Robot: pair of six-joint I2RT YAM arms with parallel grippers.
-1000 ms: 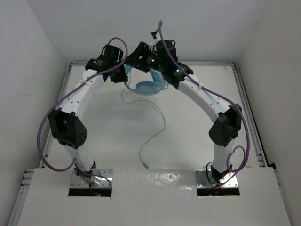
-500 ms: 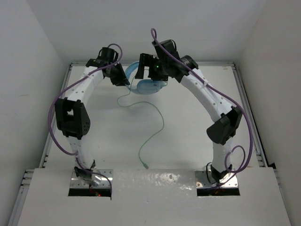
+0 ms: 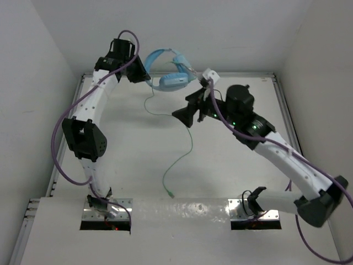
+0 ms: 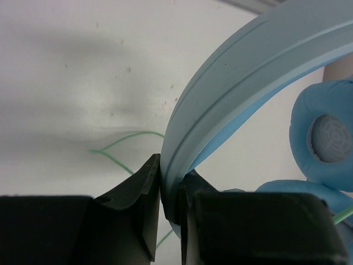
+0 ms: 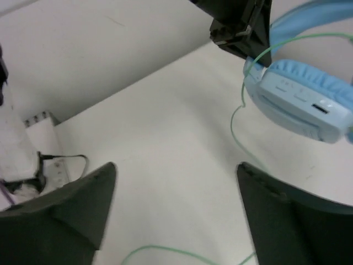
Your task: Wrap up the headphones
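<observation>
The light blue headphones (image 3: 167, 67) hang in the air at the back of the table. My left gripper (image 3: 143, 75) is shut on their curved headband (image 4: 237, 69), which runs up between the two black fingers (image 4: 144, 182). One padded ear cup (image 4: 324, 138) shows to the right of the band. The thin pale green cable (image 3: 187, 149) drops from the headphones, loops over the table and ends near the front edge. My right gripper (image 3: 185, 115) stands open below and to the right of the ear cup (image 5: 300, 102), holding nothing (image 5: 176, 171); the cable (image 5: 237, 118) passes just ahead of it.
White walls close in the table at the back and both sides. A metal rail (image 3: 288, 113) runs along the right edge. Thick purple arm cables (image 3: 58, 143) loop beside both arms. A small black wire and white fittings (image 5: 33, 160) sit at the far left of the right wrist view.
The right gripper opened, left the headphones and drew back toward the table's middle. The left gripper lifted the headphones higher and farther back, and the cable trails up with them.
</observation>
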